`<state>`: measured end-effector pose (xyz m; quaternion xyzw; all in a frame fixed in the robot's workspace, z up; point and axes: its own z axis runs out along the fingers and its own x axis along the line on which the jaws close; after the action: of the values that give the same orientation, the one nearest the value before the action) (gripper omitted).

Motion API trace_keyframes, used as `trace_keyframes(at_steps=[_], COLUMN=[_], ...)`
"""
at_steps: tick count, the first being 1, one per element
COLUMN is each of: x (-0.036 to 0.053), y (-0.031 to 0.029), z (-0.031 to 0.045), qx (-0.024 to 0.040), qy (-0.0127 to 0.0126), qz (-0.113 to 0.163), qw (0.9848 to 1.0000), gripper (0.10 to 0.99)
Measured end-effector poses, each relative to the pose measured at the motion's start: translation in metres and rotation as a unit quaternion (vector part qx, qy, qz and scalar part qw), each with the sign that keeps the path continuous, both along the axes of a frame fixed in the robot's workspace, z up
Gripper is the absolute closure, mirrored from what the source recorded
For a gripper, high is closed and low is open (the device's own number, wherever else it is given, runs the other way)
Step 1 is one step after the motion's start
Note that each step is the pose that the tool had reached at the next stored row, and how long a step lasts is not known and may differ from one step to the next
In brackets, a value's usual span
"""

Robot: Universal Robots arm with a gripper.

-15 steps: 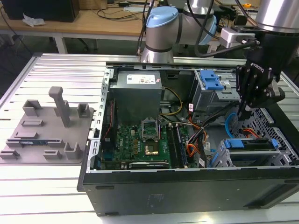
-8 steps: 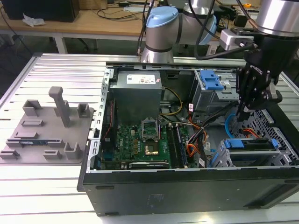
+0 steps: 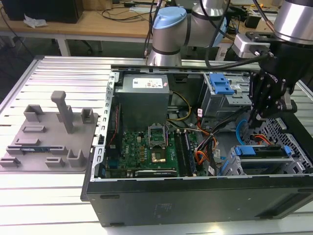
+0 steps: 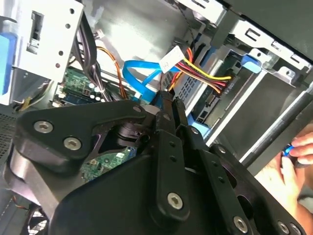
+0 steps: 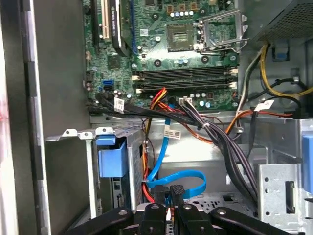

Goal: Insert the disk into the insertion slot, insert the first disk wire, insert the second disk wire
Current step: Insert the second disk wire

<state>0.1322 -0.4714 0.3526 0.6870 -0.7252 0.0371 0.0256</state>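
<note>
**Disk seated in its bay, blue wire held at its rear**

The disk (image 3: 259, 151) is seen standing on its edge inside the insertion slot (image 3: 234, 167), at the corner of the open computer case (image 3: 195, 196) nearest the exterior view's right. Its blue carrier faces the case interior, so the rear connectors are left reachable from above. The gripper (image 5: 172, 192) is held just behind that rear edge, fingers drawn together on the black plug of the blue wire (image 5: 188, 178). The plug is pinched end-on, presumably so that it can be pushed straight into its port. The wire's slack is left looped on the case floor in the first wrist view.

In the second wrist view, a red, yellow and black wire bundle (image 4: 205, 73) is run to the disk's rear. Whether it is seated cannot be told. The motherboard (image 5: 186, 54) lies well apart from the work.
</note>
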Motion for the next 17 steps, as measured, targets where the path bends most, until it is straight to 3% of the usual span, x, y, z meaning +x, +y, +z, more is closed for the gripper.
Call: trace_keyframes(at_steps=[4,5,7,9,13,15,17], x=[0.0008,0.0018,0.0046,0.0105,0.0176,0.0177,0.0178], y=[-0.0060,-0.0083,-0.0095,-0.0106,-0.0126,-0.0126,-0.0127], z=[0.0001,0.0001,0.0001,0.0001,0.0001,0.0001,0.0001], qx=[0.0207,0.0291,0.0323,0.0340,0.0346,0.0347,0.0346], qy=[0.0000,0.0002,0.0019,0.0065,0.0241,0.0263,0.0263], qz=[-0.001,-0.001,-0.001,-0.001,-0.001,-0.002,-0.002], qw=[0.9998,0.9996,0.9995,0.9994,0.9991,0.9991,0.9991], gripper=[0.925,0.925,0.925,0.925,0.925,0.925,0.925])
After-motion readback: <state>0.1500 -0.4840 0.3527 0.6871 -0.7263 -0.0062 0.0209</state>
